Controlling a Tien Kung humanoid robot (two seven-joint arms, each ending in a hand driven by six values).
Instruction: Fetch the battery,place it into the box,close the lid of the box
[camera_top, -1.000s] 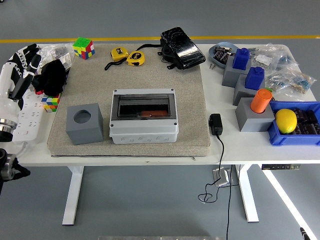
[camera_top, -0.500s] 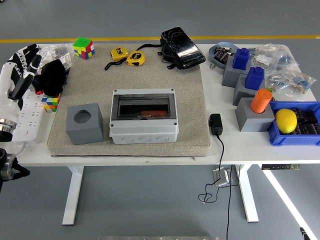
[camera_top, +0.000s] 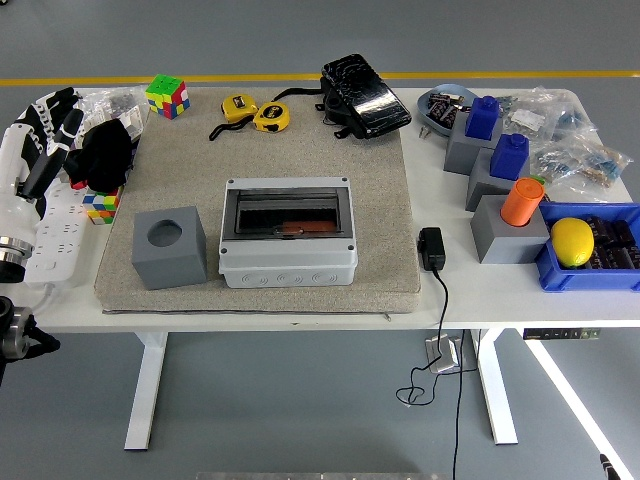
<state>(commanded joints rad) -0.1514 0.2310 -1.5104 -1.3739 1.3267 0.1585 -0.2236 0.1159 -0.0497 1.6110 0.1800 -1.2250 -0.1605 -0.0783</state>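
Bright, even overhead light, soft shadows, sharp focus, glare on the black pouch (camera_top: 365, 95).

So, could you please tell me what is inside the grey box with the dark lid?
Through the box's tinted lid, which looks closed, a reddish-brown shape shows near the front. The lid darkens everything else, so I cannot tell whether that is a battery.
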